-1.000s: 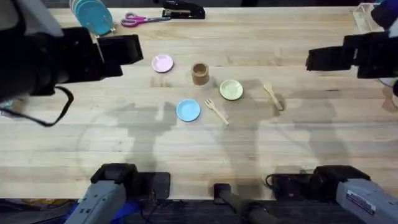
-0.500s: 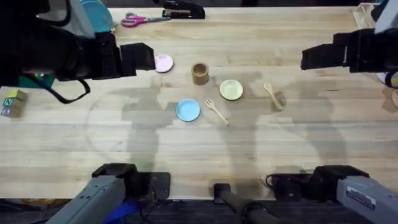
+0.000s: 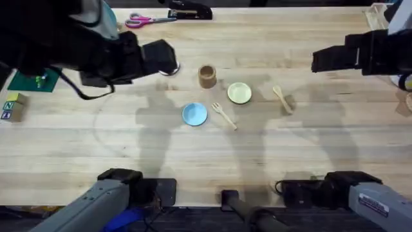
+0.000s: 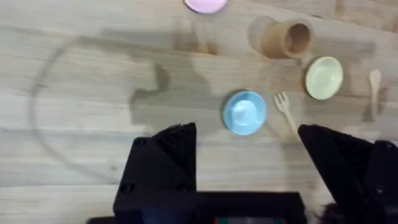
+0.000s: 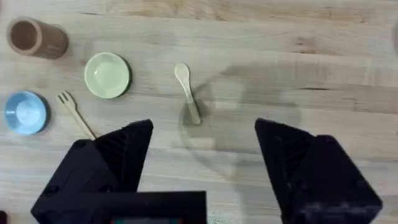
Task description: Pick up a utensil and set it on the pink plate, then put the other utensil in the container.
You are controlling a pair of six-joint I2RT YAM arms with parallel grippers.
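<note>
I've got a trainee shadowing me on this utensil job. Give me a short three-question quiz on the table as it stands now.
1. True or false: the fork lies on the pink plate.
2. Which plate lies between the cup and the spoon? A) blue B) yellow-green C) pink
3. Fill in: both end effectors, left and right, are ____.

Key: 1 false, it lies on the table beside the blue plate. 2 B, the yellow-green plate. 3 open.

Pale wooden fork (image 3: 224,116) flat on table, spoon (image 3: 282,98) apart, brown cup (image 3: 206,77) upright, pink plate (image 4: 206,5) empty.
</note>
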